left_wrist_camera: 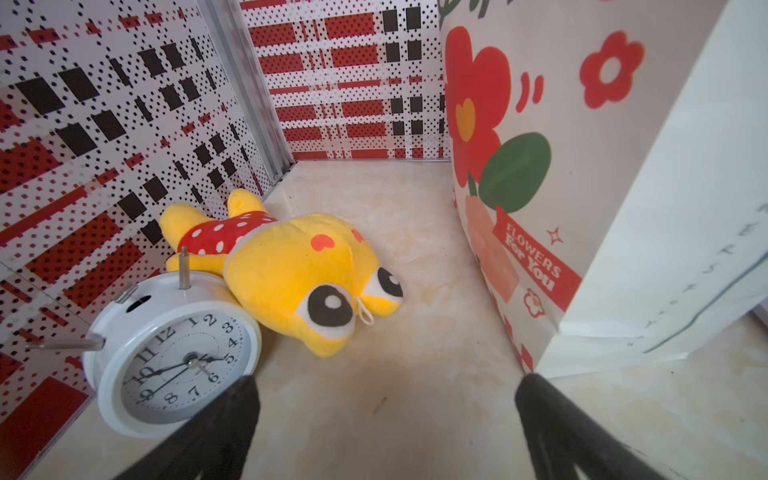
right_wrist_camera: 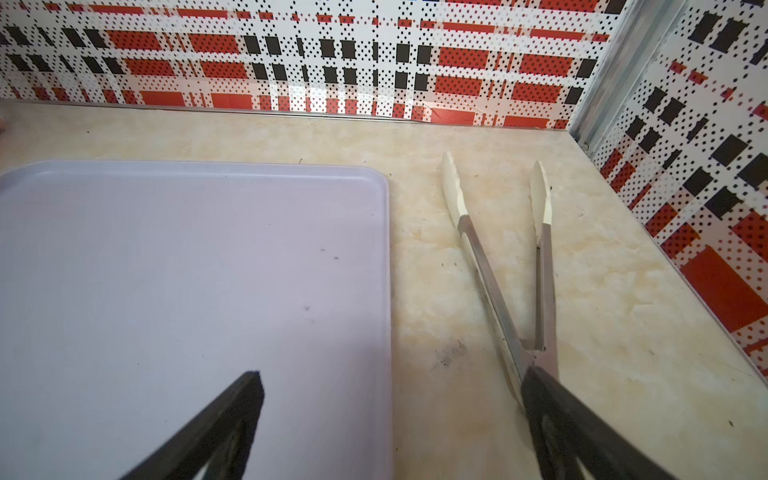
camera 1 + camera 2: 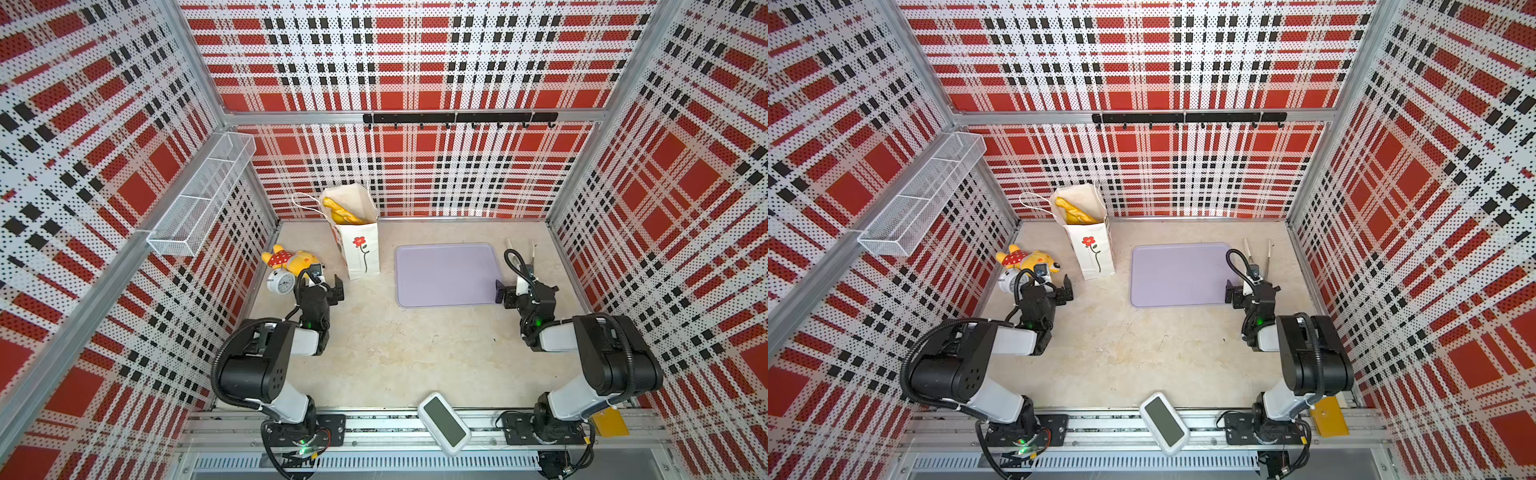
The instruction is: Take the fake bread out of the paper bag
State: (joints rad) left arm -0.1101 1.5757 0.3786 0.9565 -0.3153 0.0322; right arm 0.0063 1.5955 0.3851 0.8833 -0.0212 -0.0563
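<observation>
Left gripper spread wide, empty, near paper bag; right gripper same, by tongs; fake bread inside bag, poking up. Could easily tip that tall bag reaching in one-handed; no brace on it either.

A yellow plush toy in a red polka-dot dress lies by the worktop's left edge, towards the far-left corner, touching a white alarm clock just in front of it. A lavender tray sits right of centre. Tongs lie spread open between the tray and the right edge.
</observation>
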